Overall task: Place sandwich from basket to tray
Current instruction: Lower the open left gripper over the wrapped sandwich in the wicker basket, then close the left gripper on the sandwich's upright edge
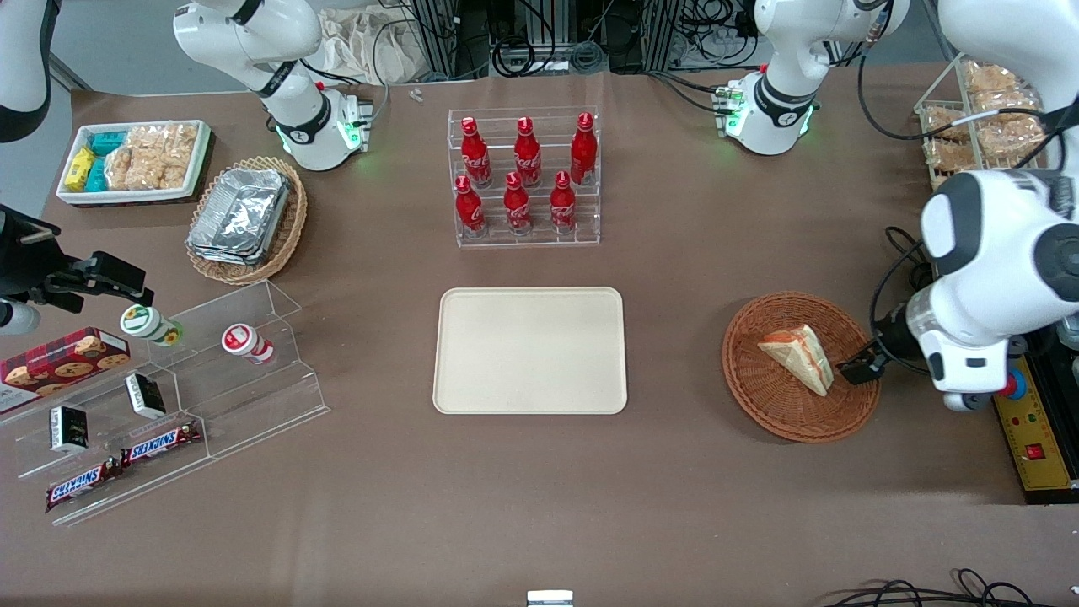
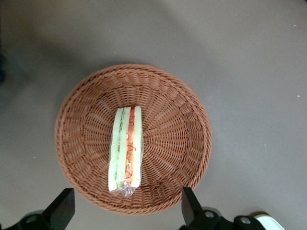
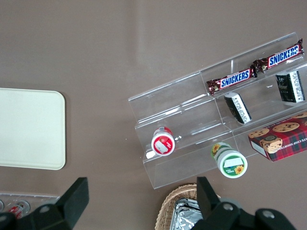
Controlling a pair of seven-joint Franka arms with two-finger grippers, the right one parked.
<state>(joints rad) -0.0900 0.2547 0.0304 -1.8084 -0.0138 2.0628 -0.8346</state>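
The sandwich (image 1: 799,358) lies in the round wicker basket (image 1: 763,396), toward the working arm's end of the tabletop, standing upright with its striped cut edge turned up. The tool (image 2: 125,208) hangs above the basket with its fingers (image 2: 62,207) spread wide and nothing between them; in the wrist view they stand either side of the sandwich's wrapped end, well clear of it.

This wedge looks light and soft, and the clear wrap looks slippery, so my guess is a hard squeeze would crush the bread and push the filling out. The safest hold seems to be across the two bread faces near the thick middle, not on the loose twist of wrap at the tip. The basket wall is low, which should leave room to come straight down.

The tray (image 1: 529,350) sits bare in the middle of the tabletop, near the basket, and nothing stands between them. The rack of red bottles (image 1: 524,177) stands farther from the front camera than the tray, off the direct line. The clear shelf of snacks (image 1: 169,396) and the foil trays (image 1: 240,215) lie toward the parked arm's end.
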